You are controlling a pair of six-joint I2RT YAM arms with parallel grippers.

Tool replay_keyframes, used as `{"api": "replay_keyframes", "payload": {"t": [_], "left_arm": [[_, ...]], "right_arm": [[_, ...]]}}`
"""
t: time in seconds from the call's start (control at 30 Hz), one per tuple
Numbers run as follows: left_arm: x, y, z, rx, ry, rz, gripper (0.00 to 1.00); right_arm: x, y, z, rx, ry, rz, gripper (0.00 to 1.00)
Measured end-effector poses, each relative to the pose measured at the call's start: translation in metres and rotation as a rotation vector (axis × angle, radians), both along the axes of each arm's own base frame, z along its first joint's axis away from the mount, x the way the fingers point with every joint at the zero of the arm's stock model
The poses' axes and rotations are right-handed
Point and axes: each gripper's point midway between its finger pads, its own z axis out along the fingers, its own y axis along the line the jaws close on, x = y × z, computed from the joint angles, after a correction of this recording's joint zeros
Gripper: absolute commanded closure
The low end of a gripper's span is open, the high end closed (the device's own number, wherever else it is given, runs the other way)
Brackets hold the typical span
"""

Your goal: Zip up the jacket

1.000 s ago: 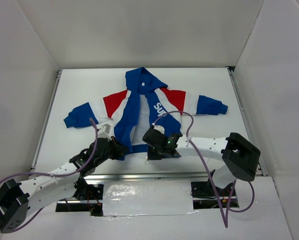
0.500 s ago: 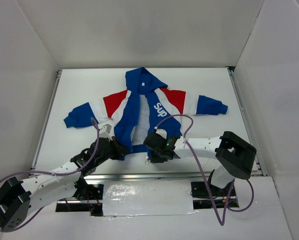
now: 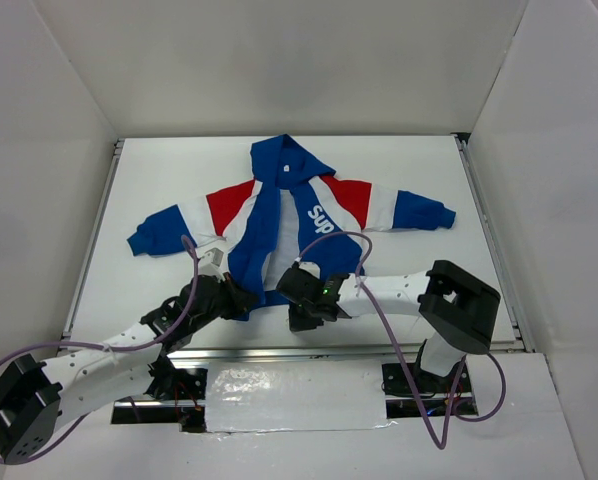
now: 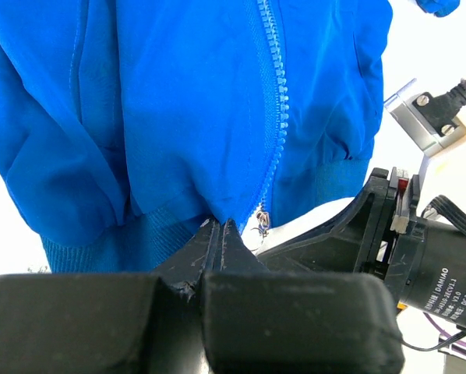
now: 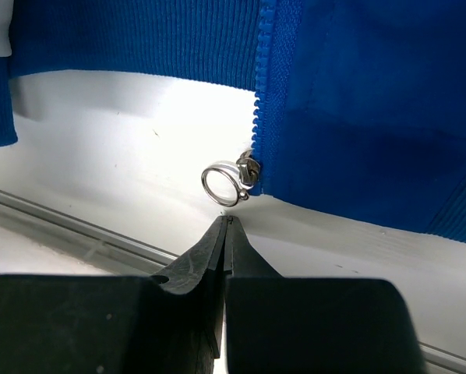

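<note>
The jacket [image 3: 279, 215] lies flat on the white table, front open, hood to the far side, blue with red and white sleeve panels. My left gripper [image 3: 241, 298] is shut on the blue ribbed hem [image 4: 132, 241] of its left front panel, beside the zipper teeth [image 4: 277, 101]. My right gripper [image 3: 297, 316] is shut and empty at the bottom of the right panel. Its tips [image 5: 228, 221] are just short of the silver ring pull [image 5: 221, 185] on the zipper slider [image 5: 249, 169]. The ring lies on the bare table.
A metal rail [image 5: 61, 226] runs along the table's near edge just behind the right gripper. White walls close in the table on three sides. A purple cable [image 3: 344, 238] loops over the jacket's right panel. The right arm's body [image 4: 404, 234] is close beside the left gripper.
My right gripper has moved left and toward the near edge, to the bottom end of the zipper. The left gripper and the jacket have stayed put.
</note>
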Motion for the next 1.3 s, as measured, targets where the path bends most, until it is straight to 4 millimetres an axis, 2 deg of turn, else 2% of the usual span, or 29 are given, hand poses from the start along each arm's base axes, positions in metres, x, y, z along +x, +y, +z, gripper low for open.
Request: {"api": "replay_keyframes", "payload": {"t": [0.1,0.2,0.23,0.27,0.37,0.5,0.7,0.8,1.03,1.3], "left_arm": [[0.0,0.0,0.002,-0.004,-0.005,0.0,1.0],[0.0,0.0,0.006,-0.014,-0.017,0.001,1.0],[0.0,0.0,0.007,-0.016,-0.019,0.001,1.0],[0.0,0.0,0.008,-0.017,-0.021,0.001,1.0],[0.0,0.001,0.008,-0.017,-0.022,0.001,1.0],[0.0,0.001,0.008,-0.017,-0.021,0.001,1.0],[-0.001,0.001,0.005,-0.012,-0.009,-0.006,1.0],[-0.001,0.001,0.005,-0.011,-0.009,-0.007,1.0],[-0.001,0.001,0.007,-0.004,-0.025,-0.019,1.0],[-0.002,0.001,0.007,-0.003,-0.026,-0.024,1.0]], "right_arm": [[0.0,-0.001,0.0,-0.004,0.0,0.0,1.0],[0.001,-0.007,0.003,-0.022,-0.019,0.004,0.9],[0.002,-0.009,0.006,-0.024,-0.031,0.014,0.83],[0.003,-0.012,0.01,-0.02,-0.05,0.024,0.63],[0.005,-0.018,0.028,0.012,-0.108,0.071,0.35],[0.013,-0.026,0.038,0.004,-0.177,0.146,0.34],[0.031,-0.046,0.009,-0.203,-0.209,0.197,0.37],[0.035,-0.055,0.003,-0.259,-0.225,0.226,0.38],[0.04,-0.058,0.005,-0.291,-0.265,0.296,0.39],[0.047,-0.048,0.014,-0.277,-0.3,0.342,0.4]]}}
